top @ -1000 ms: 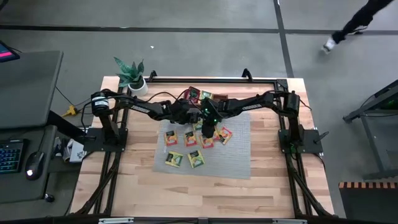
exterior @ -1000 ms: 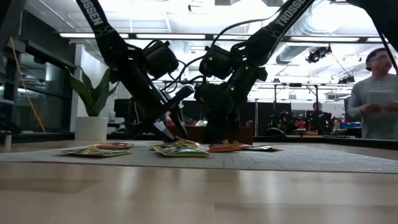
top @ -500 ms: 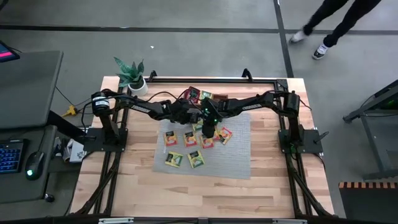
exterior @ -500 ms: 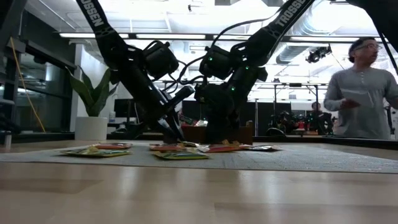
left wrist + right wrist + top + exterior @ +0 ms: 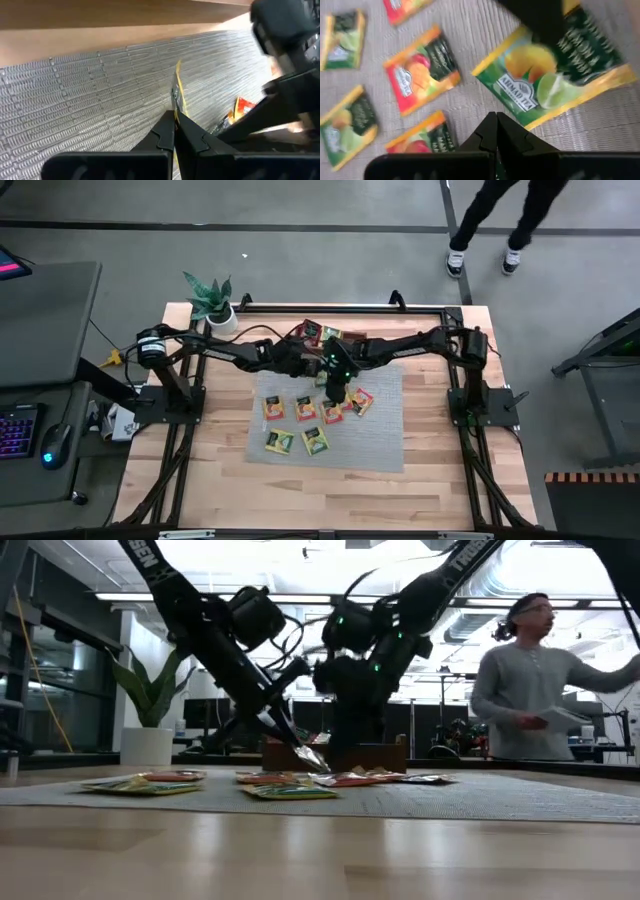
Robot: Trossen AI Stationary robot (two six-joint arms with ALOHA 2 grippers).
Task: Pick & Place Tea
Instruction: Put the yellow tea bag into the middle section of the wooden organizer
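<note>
Sachets [image 5: 315,439] lie scattered on the grey woven mat [image 5: 380,442] nearest the desk's front edge [image 5: 330,505], two yellow-green ones closest, red and orange ones behind them. Over the mat's middle the right hand [image 5: 496,131] hangs clenched on nothing, fingertips together beside a green-and-yellow sachet [image 5: 547,75] printed "AHMAD TEA" with lemon and lime pictures. Around it the right wrist view shows further packets, an orange-red one [image 5: 422,75] carrying the same brand mark. Beside it, the left hand [image 5: 175,131] is pinched on that green-and-yellow sachet [image 5: 177,95], held edge-on and lifted off the mat. In the low view this hand [image 5: 312,760] hangs just above the flat packets. Beyond, at the mat's far edge, sits the wooden tray [image 5: 328,333] with sachets in it. A potted plant [image 5: 212,302] stands at the desk's far left corner. A person [image 5: 535,680] stands behind the desk.
</note>
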